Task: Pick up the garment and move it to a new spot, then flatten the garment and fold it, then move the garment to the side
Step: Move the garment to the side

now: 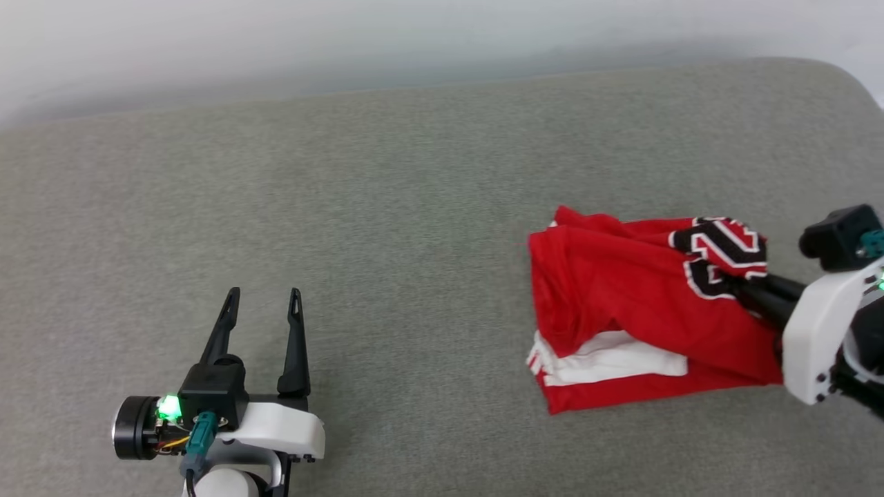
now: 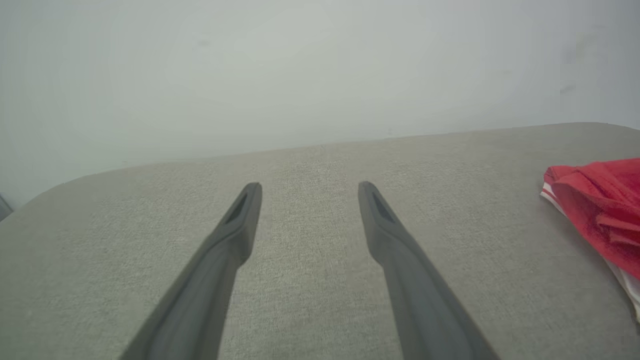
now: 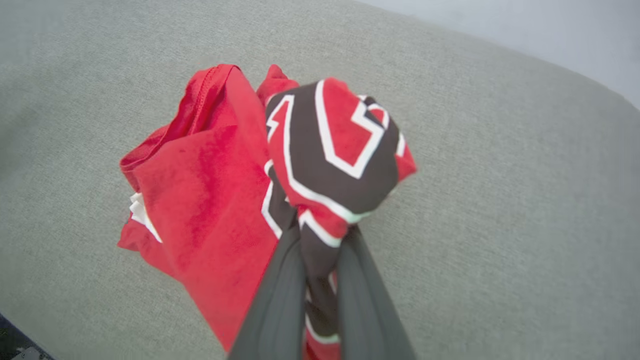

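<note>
Stretching across the head view, a grey-green upholstered surface (image 1: 414,207) carries everything, with a pale wall (image 1: 345,41) beyond its far edge. On the right side of it lies the garment (image 1: 621,304), a red T-shirt bunched in loose folds. A white sleeve (image 1: 615,359) with striped trim pokes out at its near left corner.

The right arm enters from the right edge, its white wrist housing (image 1: 818,338) low over the surface and its fingers pointing left into the shirt's right side. The right gripper (image 3: 322,240) is squeezed almost closed on a gather of the shirt. Its 2 dark fingers stand close together with cloth pinched between them, and a ball of fabric bearing a black print (image 3: 335,150) outlined in white bulges over the tips.

The left gripper (image 1: 264,297) sits at the lower left, well apart from the shirt. Its fingers point away from the robot and are spread wide with nothing between them, only bare upholstery ahead. From that wrist, the shirt's red edge (image 2: 600,210) lies far to the right.
</note>
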